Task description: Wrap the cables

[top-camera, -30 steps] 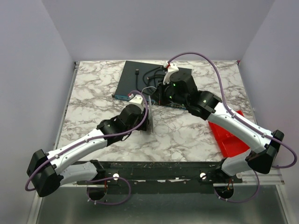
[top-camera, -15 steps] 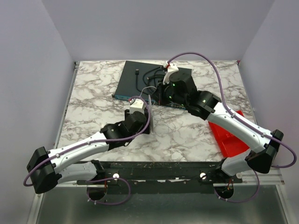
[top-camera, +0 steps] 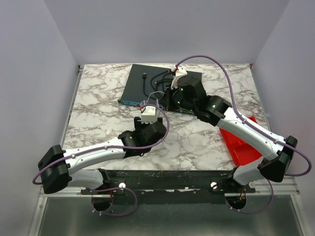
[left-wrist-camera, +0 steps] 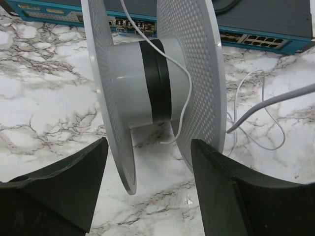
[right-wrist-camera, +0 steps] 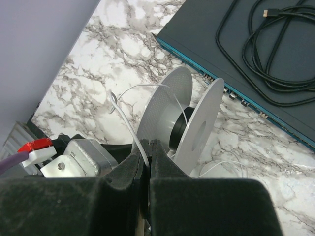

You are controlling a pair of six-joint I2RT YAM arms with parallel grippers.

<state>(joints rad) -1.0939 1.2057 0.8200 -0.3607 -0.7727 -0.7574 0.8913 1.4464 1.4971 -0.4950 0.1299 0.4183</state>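
Note:
The translucent whitish spool (left-wrist-camera: 147,83) stands on edge, with two perforated flanges and a grey hub banded in black. The thin white wire (left-wrist-camera: 183,93) crosses the hub and trails off in loose loops on the marble. My left gripper (left-wrist-camera: 147,147) is open; its fingers (left-wrist-camera: 64,187) flank the spool's lower rims without touching them. My right gripper (right-wrist-camera: 148,145) is shut on the thin white wire (right-wrist-camera: 129,96) just in front of the spool (right-wrist-camera: 162,108). In the top view the left gripper (top-camera: 156,118) and right gripper (top-camera: 165,101) meet at the spool (top-camera: 159,107).
A dark network switch (top-camera: 142,81) with a teal front lies at the back, with a black coiled cable (top-camera: 160,76) on it. A red tray (top-camera: 241,142) sits at the right edge. The switch (right-wrist-camera: 221,39) and the black cable (right-wrist-camera: 275,59) also show in the right wrist view.
My left arm has swung its forearm nearer and to the right, and the gripper now points up at the spool. The right arm has hardly moved.

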